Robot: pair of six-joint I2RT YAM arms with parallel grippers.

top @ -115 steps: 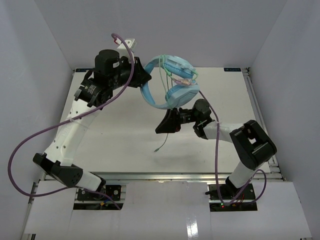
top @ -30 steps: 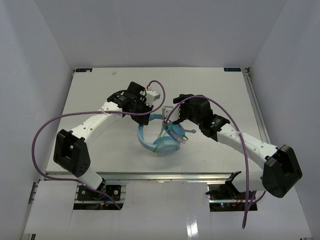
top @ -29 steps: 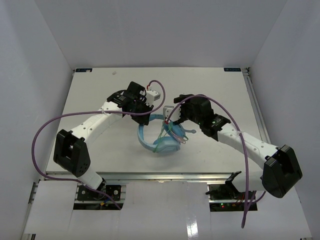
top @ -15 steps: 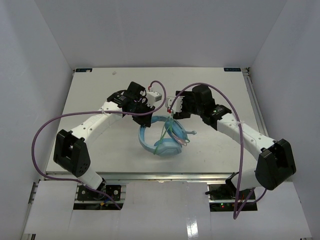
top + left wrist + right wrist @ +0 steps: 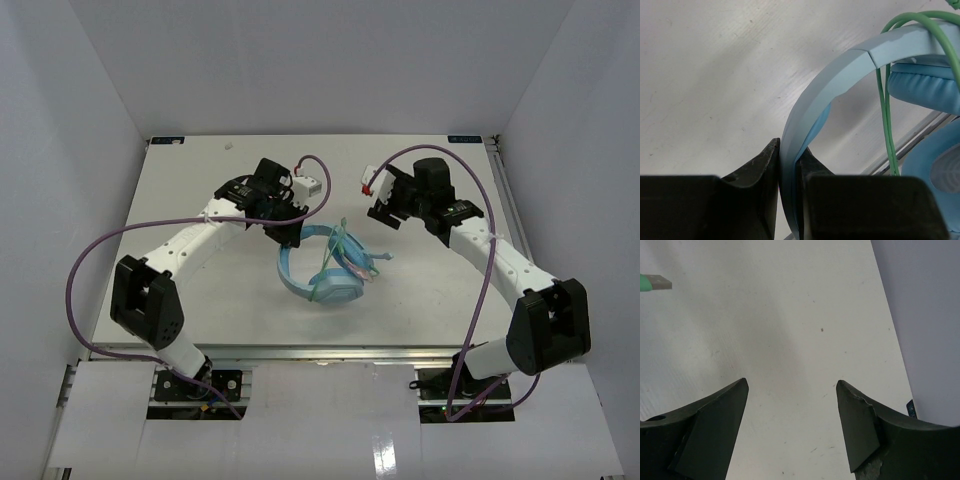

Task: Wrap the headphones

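Note:
The light-blue headphones [image 5: 298, 283] are held over the table's middle, earcups [image 5: 337, 291] toward the front. Their pale-green cord [image 5: 343, 247] runs in loops over the cups. My left gripper [image 5: 290, 236] is shut on the curved band [image 5: 840, 65], which is pinched between its fingers [image 5: 765, 162]. Beside the band hang two strands of cord [image 5: 887, 125] and both blue earcups [image 5: 927, 90]. My right gripper [image 5: 386, 211] hovers up and to the right of the headphones, apart from them. It is open [image 5: 791, 385] over bare table. The cord's plug [image 5: 652, 283] shows at the far left of the right wrist view.
White table [image 5: 200, 290] walled on three sides, with a metal rail [image 5: 510, 210] along the right edge. Thick purple arm cables [image 5: 95, 250] loop at the left and over the right arm [image 5: 485, 290].
The right gripper has pulled back up and to the right, off the headphones, and opened wide. The left gripper keeps its hold on the band; the headphones barely shifted.

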